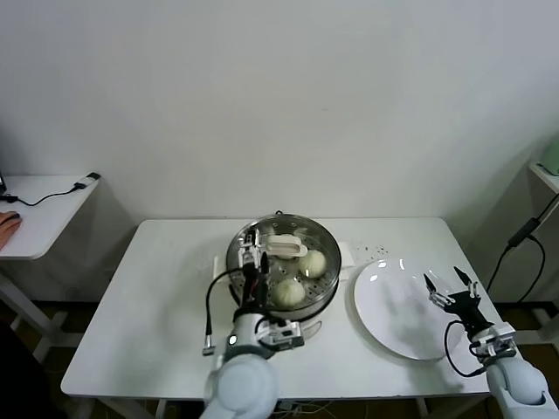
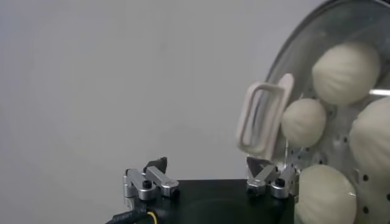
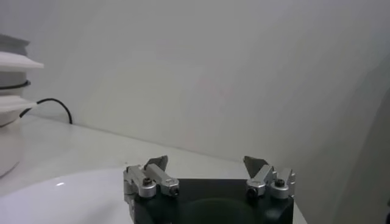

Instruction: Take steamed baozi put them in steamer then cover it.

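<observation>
The steamer (image 1: 325, 292) stands mid-table, a shiny steel pot. The cover (image 1: 262, 231) lies on it, its cream-white handle (image 1: 284, 247) on top. Several cream-white baozi (image 1: 289, 291) show through the glass. In the left wrist view the handle (image 2: 262, 119) stands up from the glass, with baozi (image 2: 345, 72) behind it. My left gripper (image 1: 254, 253) is open and empty at the pot's near left rim; it also shows in the left wrist view (image 2: 207, 167), just short of the handle. My right gripper (image 1: 450, 284) is open and empty above the white plate (image 1: 393, 305).
The white plate lies right of the steamer and also shows in the right wrist view (image 3: 61, 195), below the open right gripper (image 3: 207, 165). A black cable (image 3: 52, 106) runs by the steamer's base. A side table (image 1: 39, 214) stands at far left.
</observation>
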### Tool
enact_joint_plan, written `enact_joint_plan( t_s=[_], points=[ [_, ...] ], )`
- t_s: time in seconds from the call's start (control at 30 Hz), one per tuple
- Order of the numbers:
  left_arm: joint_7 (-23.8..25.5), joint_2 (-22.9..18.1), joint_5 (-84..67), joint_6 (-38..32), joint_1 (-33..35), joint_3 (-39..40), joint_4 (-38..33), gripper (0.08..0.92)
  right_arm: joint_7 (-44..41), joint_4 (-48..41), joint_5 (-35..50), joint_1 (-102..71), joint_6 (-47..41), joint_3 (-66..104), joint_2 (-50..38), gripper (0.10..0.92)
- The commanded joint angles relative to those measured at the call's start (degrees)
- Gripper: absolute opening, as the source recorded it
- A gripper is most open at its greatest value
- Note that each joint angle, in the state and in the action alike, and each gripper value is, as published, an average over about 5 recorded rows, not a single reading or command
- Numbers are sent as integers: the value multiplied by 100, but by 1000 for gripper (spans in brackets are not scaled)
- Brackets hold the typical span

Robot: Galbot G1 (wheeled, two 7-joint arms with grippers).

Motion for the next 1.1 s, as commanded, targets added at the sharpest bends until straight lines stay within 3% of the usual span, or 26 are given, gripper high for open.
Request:
enact_joint_plan(
  t_s=[0.03,0.2,0.43,0.73,1.1],
  points=[
    [-1691,790,-3552,-1842,1077,-1669,-1051,823,115,421,-81,-77,-194,11,82,823],
    [-1872,736,-5140,-3065,1799,-3027,-1021,823,201,572,-140,-129,-182,-23,212,823],
    [-1736,16,-7098,-3885,2048,-4169,-385,823,268,852,-172,-206,-198,-82,344,823],
    [-1344,-465,-7806,-4081,1968,-4477,553,823,266,1295,-125,-527,-214,-49,438,823],
    [-1076,-548,-7814,-4138,1943,-4481,684,823,247,1652,81,-907,-222,30,478,823]
  ],
)
